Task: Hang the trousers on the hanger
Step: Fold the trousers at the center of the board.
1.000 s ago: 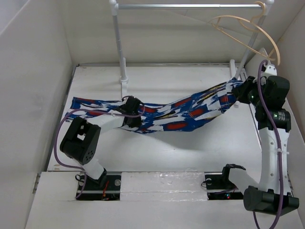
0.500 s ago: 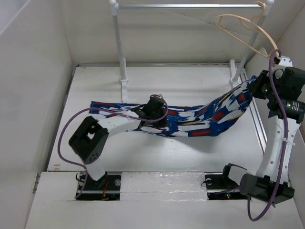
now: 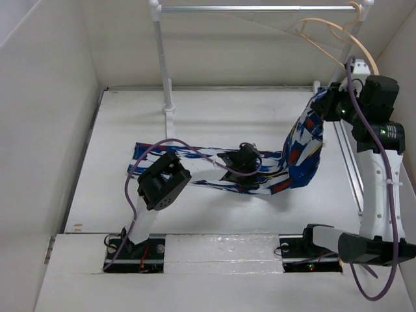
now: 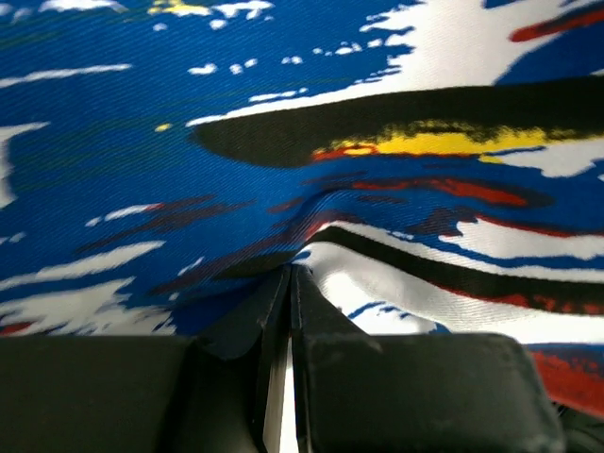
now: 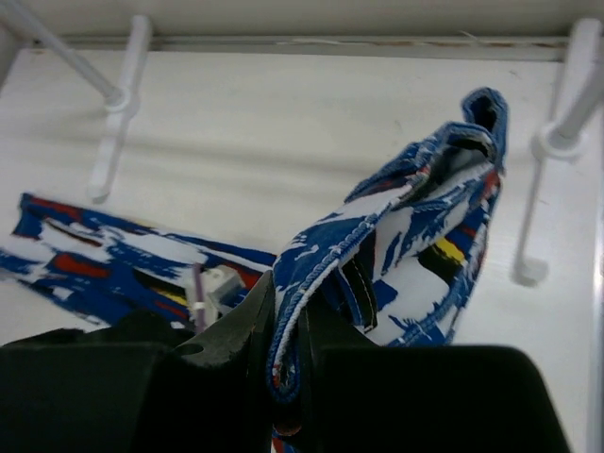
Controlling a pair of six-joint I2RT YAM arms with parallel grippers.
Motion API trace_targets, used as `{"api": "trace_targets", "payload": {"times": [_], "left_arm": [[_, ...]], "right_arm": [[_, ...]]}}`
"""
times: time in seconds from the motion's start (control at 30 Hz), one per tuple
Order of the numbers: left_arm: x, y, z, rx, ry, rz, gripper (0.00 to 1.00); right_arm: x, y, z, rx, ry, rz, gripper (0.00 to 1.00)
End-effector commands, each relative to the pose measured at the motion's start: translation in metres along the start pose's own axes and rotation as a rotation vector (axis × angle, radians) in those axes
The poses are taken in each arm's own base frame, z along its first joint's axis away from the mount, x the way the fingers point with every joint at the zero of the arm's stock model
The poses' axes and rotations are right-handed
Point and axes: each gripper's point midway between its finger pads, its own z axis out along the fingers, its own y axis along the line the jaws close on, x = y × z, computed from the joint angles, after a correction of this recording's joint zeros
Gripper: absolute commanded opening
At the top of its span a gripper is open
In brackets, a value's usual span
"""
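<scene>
The trousers [image 3: 299,143] are bright blue, streaked with white, red, black and yellow. One end lies flat across the middle of the counter [image 3: 214,110]. The other rises in a bunched fold at the right rear, below the hanger [image 3: 320,21], which hangs on the rail [image 3: 227,9]. The hanger's lower end is hidden behind the right arm [image 3: 374,182]. The left arm [image 3: 162,185] reaches low along the cloth, its left jaws pressed together on a pinch of fabric. The right jaws, raised high, are clamped on a hem.
</scene>
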Motion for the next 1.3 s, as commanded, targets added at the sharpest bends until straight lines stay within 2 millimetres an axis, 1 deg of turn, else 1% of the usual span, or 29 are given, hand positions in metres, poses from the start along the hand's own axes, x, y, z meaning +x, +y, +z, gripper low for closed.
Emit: {"api": "trace_targets", "payload": {"times": [0.0, 0.03, 0.07, 0.17, 0.27, 0.33, 0.37, 0.4, 0.47, 0.5, 0.57, 0.6, 0.63, 0.67, 0.7, 0.73, 0.77, 0.8, 0.87, 0.93, 0.97, 1.0, 1.03, 1.07, 1.1, 1.13, 1.17, 1.23, 1.27], "left_arm": [[-0.021, -0.007, -0.046, 0.001, -0.051, 0.017, 0.02], [-0.052, 0.015, -0.075, -0.011, -0.131, -0.031, 0.05], [-0.058, 0.002, -0.092, 0.026, -0.162, -0.024, 0.05], [-0.103, 0.038, -0.149, -0.006, -0.325, -0.07, 0.08], [-0.153, 0.077, -0.252, -0.054, -0.568, -0.143, 0.09], [-0.165, 0.108, -0.293, -0.091, -0.664, -0.196, 0.1], [-0.172, 0.115, -0.326, -0.075, -0.75, -0.216, 0.1], [-0.184, 0.147, -0.353, -0.091, -0.818, -0.286, 0.1], [-0.192, 0.17, -0.389, -0.094, -0.903, -0.317, 0.1], [-0.2, 0.194, -0.424, -0.136, -0.977, -0.355, 0.1], [-0.202, 0.199, -0.43, -0.159, -0.986, -0.366, 0.1], [-0.205, 0.201, -0.444, -0.204, -1.023, -0.383, 0.1], [-0.207, 0.201, -0.452, -0.221, -1.043, -0.388, 0.09], [-0.208, 0.198, -0.464, -0.231, -1.079, -0.388, 0.09], [-0.212, 0.197, -0.487, -0.272, -1.149, -0.403, 0.09], [-0.213, 0.2, -0.5, -0.301, -1.181, -0.416, 0.1], [-0.213, 0.202, -0.506, -0.338, -1.181, -0.427, 0.11], [-0.218, 0.196, -0.524, -0.357, -1.226, -0.413, 0.13], [-0.224, 0.193, -0.522, -0.346, -1.208, -0.391, 0.23], [-0.223, 0.193, -0.499, -0.292, -1.143, -0.387, 0.25], [-0.224, 0.193, -0.493, -0.264, -1.149, -0.381, 0.25], [-0.217, 0.201, -0.464, -0.234, -1.074, -0.386, 0.25], [-0.215, 0.203, -0.451, -0.208, -1.047, -0.381, 0.26], [-0.219, 0.204, -0.437, -0.17, -1.03, -0.36, 0.26], [-0.208, 0.214, -0.403, -0.159, -0.943, -0.372, 0.26], [-0.206, 0.22, -0.39, -0.155, -0.914, -0.4, 0.26], [-0.208, 0.232, -0.368, -0.151, -0.865, -0.418, 0.26], [-0.201, 0.236, -0.331, -0.121, -0.772, -0.422, 0.26], [-0.203, 0.25, -0.314, -0.144, -0.741, -0.449, 0.26]], "right_arm": [[-0.053, 0.059, 0.002, -0.155, -0.163, -0.079, 0.0], [-0.051, 0.078, 0.019, -0.186, -0.138, -0.074, 0.0], [-0.052, 0.078, 0.019, -0.187, -0.142, -0.075, 0.0], [-0.057, 0.125, 0.036, -0.283, -0.139, -0.076, 0.0], [-0.059, 0.181, 0.054, -0.378, -0.131, -0.075, 0.0], [-0.068, 0.211, 0.06, -0.413, -0.151, -0.067, 0.0], [-0.052, 0.243, 0.077, -0.464, -0.106, -0.071, 0.0], [-0.049, 0.26, 0.084, -0.481, -0.102, -0.067, 0.0], [-0.048, 0.311, 0.085, -0.571, -0.111, -0.059, 0.0], [-0.016, 0.351, 0.122, -0.601, -0.05, -0.051, 0.0], [-0.02, 0.376, 0.125, -0.65, -0.074, -0.018, 0.0], [0.026, 0.414, 0.146, -0.708, 0.012, -0.021, 0.0], [0.045, 0.438, 0.152, -0.753, 0.052, 0.028, 0.02], [0.051, 0.465, 0.152, -0.821, 0.037, 0.053, 0.27], [0.079, 0.498, 0.139, -0.934, 0.098, 0.054, 0.43], [0.124, 0.512, 0.162, -0.947, 0.196, 0.084, 0.56], [0.137, 0.516, 0.166, -0.965, 0.24, 0.093, 0.72], [0.142, 0.523, 0.158, -1.027, 0.278, 0.092, 0.75], [0.155, 0.516, 0.156, -1.015, 0.325, 0.059, 0.8], [0.173, 0.481, 0.175, -0.932, 0.356, 0.017, 0.78], [0.133, 0.475, 0.15, -0.974, 0.262, 0.02, 0.77], [0.132, 0.463, 0.143, -0.986, 0.259, 0.019, 0.76], [0.172, 0.437, 0.149, -0.937, 0.343, 0.014, 0.73], [0.141, 0.418, 0.131, -0.939, 0.272, 0.015, 0.63], [0.148, 0.402, 0.128, -0.915, 0.282, 0.002, 0.56], [0.185, 0.373, 0.132, -0.86, 0.35, -0.032, 0.3], [0.194, 0.349, 0.134, -0.804, 0.374, -0.041, 0.17], [0.204, 0.314, 0.125, -0.728, 0.375, -0.089, 0.04], [0.243, 0.286, 0.124, -0.663, 0.464, -0.102, 0.0]]}}
